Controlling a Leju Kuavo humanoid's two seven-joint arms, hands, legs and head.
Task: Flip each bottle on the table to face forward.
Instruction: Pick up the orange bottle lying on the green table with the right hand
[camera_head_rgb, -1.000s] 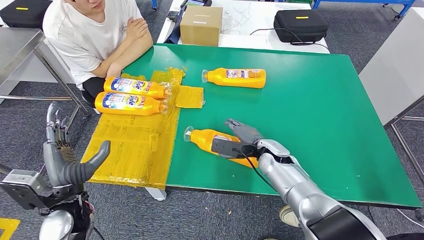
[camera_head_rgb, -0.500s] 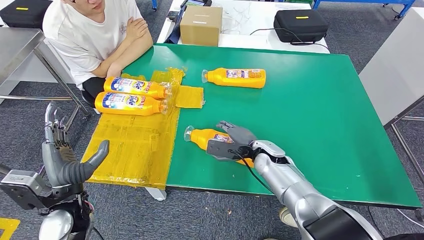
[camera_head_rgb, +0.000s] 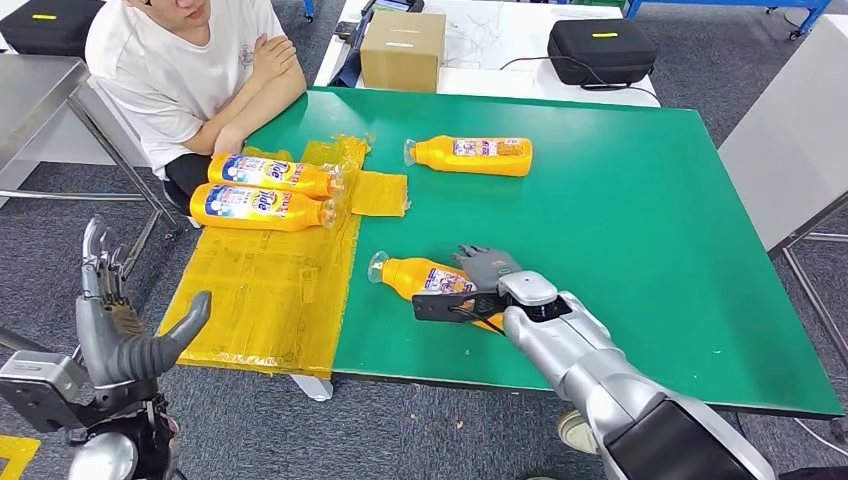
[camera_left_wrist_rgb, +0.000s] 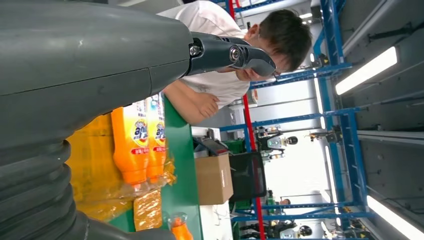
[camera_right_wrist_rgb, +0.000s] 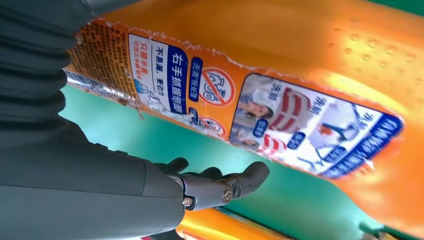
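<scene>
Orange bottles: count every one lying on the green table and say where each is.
4. Two lie side by side on the yellow sheet near the person: and. One lies alone farther back. One is under the right hand.

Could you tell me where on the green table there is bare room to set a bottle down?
The right half of the green table is bare, from the far bottle and the right hand out to its right edge. The left side has room at the front: two labelled bottles lie on the back of the yellow sheet.
</scene>
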